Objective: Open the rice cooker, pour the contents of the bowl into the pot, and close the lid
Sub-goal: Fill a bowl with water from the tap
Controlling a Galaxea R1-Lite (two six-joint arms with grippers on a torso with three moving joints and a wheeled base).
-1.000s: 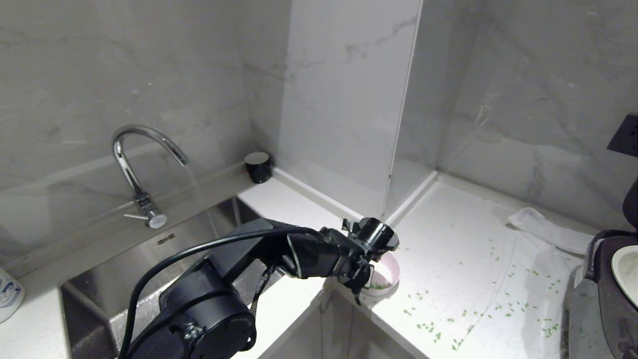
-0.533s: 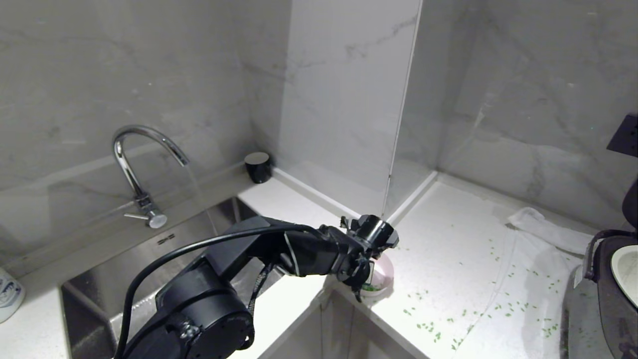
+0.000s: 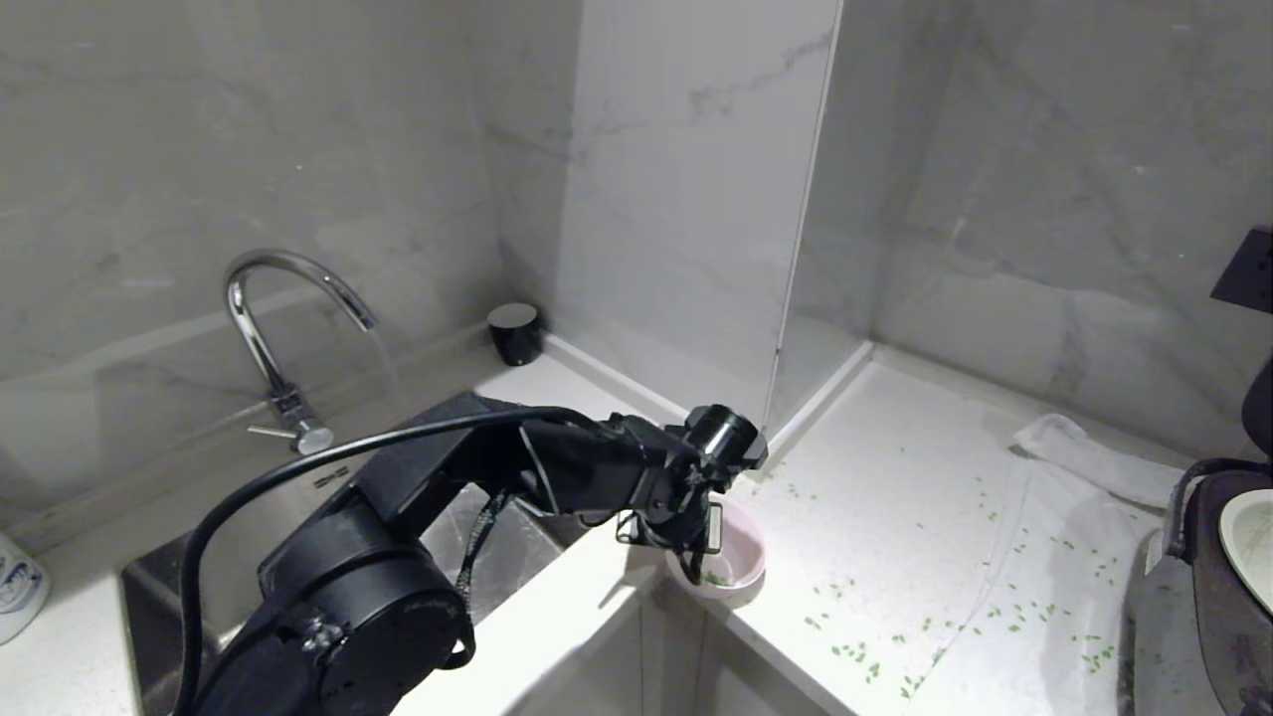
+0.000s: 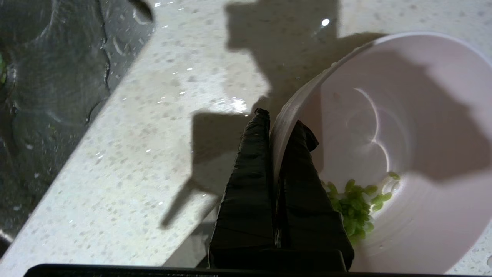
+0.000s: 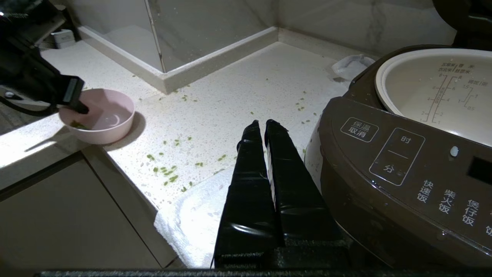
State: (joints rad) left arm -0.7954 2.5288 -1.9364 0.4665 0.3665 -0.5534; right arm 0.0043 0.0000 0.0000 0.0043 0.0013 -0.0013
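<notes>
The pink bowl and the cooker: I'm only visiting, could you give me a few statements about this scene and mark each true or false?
1. The left gripper pinches the bowl by its rim. True.
2. The bowl is brim-full of green grains. False: only a small clump lies inside.
3. The rice cooker stands open, its pot showing. True.
4. The counter is free of spills. False: green bits are scattered across it.
5. The right gripper holds a spoon. False: it is shut and empty.

My head camera looks forward and down over the desk [image 3: 895, 517] corner, from well back. My left wrist camera sits close above the bowl [image 4: 403, 154]; my right wrist camera faces across the desk, sharing that bowl [image 5: 102, 127] with both.
</notes>
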